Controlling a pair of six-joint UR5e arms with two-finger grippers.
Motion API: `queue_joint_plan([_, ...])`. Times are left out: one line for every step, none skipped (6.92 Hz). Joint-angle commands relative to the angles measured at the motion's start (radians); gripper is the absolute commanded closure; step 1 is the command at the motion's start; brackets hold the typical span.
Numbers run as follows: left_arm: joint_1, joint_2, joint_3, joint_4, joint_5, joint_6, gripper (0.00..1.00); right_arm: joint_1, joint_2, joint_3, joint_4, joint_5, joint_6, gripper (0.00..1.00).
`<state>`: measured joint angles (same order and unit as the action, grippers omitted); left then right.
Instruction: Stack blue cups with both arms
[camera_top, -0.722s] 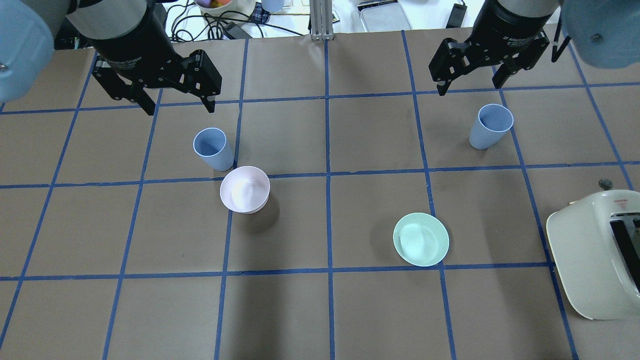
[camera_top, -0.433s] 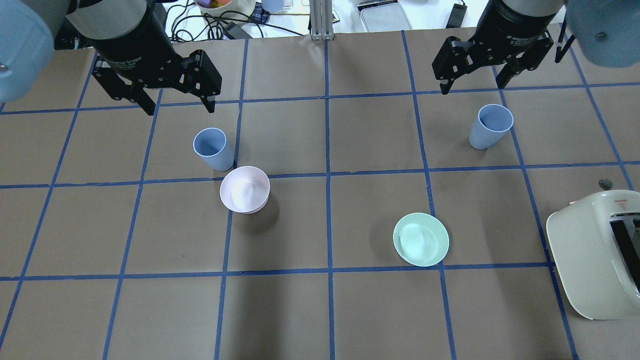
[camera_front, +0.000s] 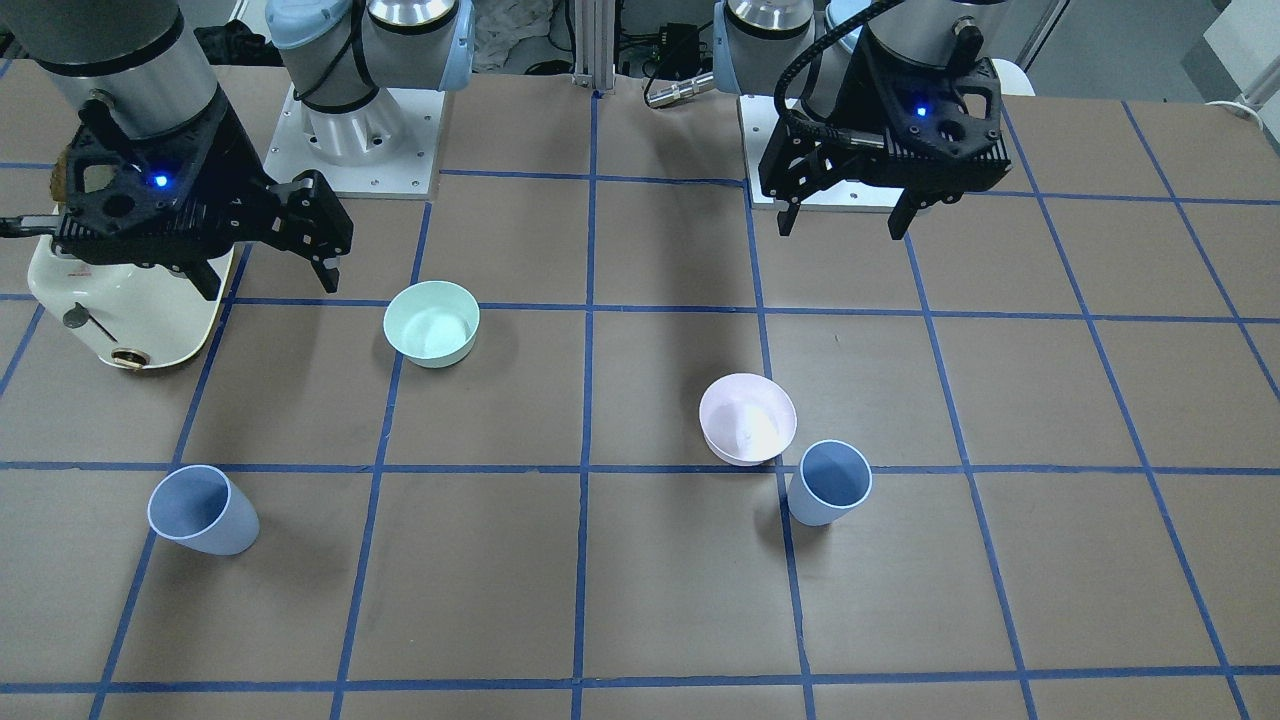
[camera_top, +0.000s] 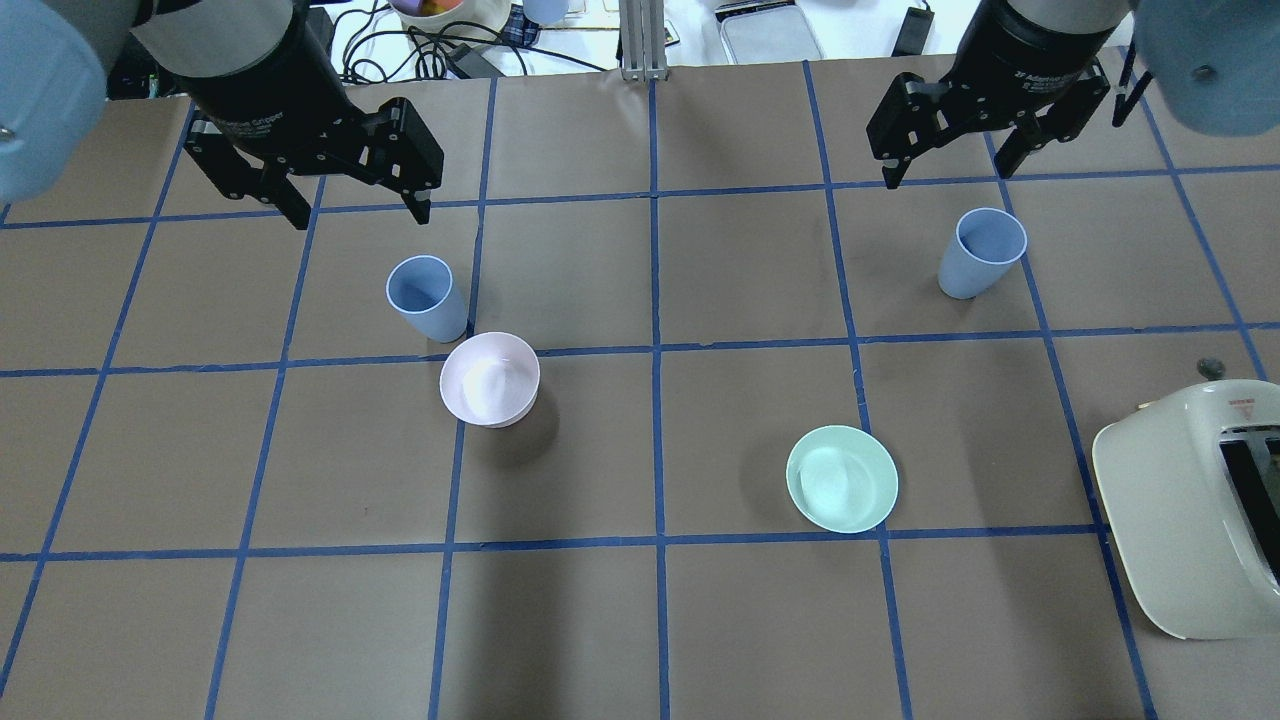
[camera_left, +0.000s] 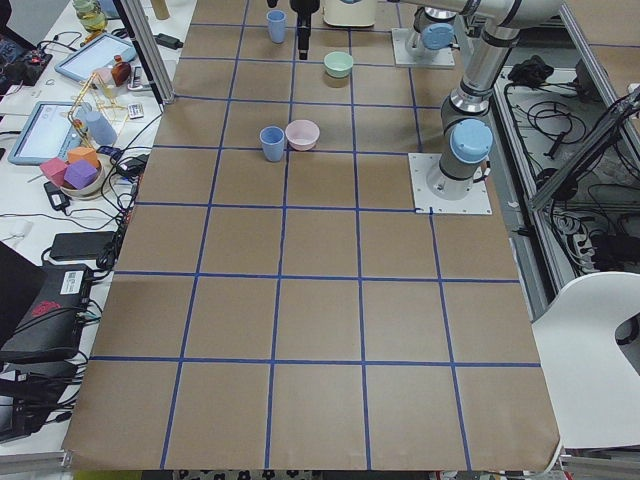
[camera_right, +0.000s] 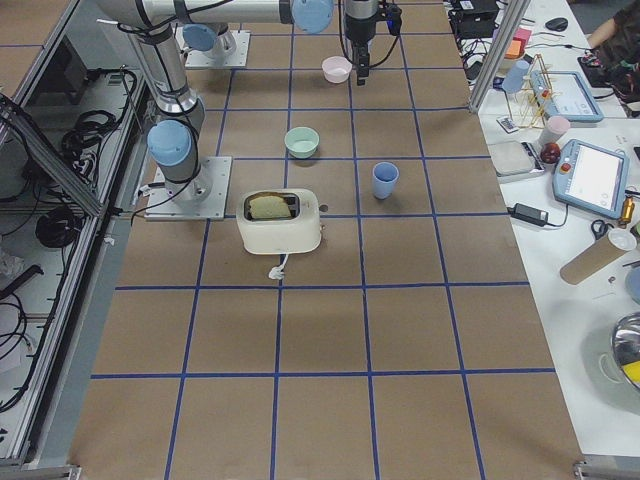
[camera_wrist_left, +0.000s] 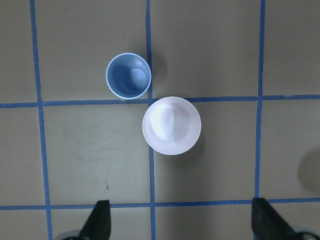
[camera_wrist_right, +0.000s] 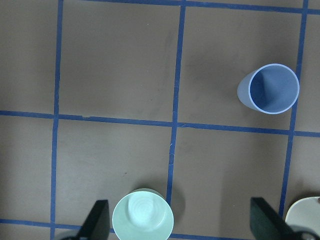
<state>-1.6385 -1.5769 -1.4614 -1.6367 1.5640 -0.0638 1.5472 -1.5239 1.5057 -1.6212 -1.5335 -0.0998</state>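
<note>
My left gripper (camera_top: 362, 215) and right gripper (camera_top: 947, 178) hang spread apart; the left cup (camera_top: 427, 297) and right cup (camera_top: 980, 252) stand at their five o'clock.

**Overhead exterior:** from behind the robot I look forward and down at middling range. The left gripper (camera_top: 362, 220) enters at the view's left and the right gripper (camera_top: 945, 178) at its right.

**Exterior front-facing:** I face the robot and look steeply down, so the sides are mirrored. Both views share the taped table (camera_top: 560, 630).

**Side exteriors:** I get distant looks along the table from either end.

**Left wrist camera:** I look straight down past its fingers (camera_wrist_left: 100, 225), with the left-side blue cup (camera_wrist_left: 128, 75) and pink bowl (camera_wrist_left: 171, 125) ahead of them.

**Right wrist camera:** the same kind of view, with the right-side blue cup (camera_wrist_right: 274, 88) ahead of that gripper and the mint-green bowl (camera_wrist_right: 143, 215) between its fingers.
</note>
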Motion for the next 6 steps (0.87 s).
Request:
queue_joint_plan([0.035, -0.03, 0.007, 0.005, -0.011, 0.001, 0.0, -0.001, 0.001, 0.001, 0.0, 0.001, 0.0, 0.0])
queue_joint_plan([0.067, -0.087, -0.006, 0.047, -0.019, -0.001, 0.0, -0.001, 0.002, 0.002, -0.002, 0.001, -0.001, 0.0])
queue_joint_plan([0.071, -0.168, -0.01, 0.122, -0.021, -0.008, 0.0, -0.001, 0.002, 0.004, -0.005, 0.001, -0.001, 0.0])
queue_joint_plan([0.071, -0.254, -0.008, 0.144, -0.021, -0.013, 0.0, -0.001, 0.002, 0.004, -0.005, 0.001, -0.001, 0.0])
queue_joint_plan([0.069, -0.314, -0.011, 0.147, -0.021, -0.011, 0.0, -0.001, 0.002, 0.004, -0.005, 0.001, -0.003, 0.0])
queue_joint_plan([0.066, -0.362, -0.029, 0.173, -0.021, -0.01, 0.0, -0.001, 0.002, 0.004, -0.005, -0.002, -0.003, 0.0])
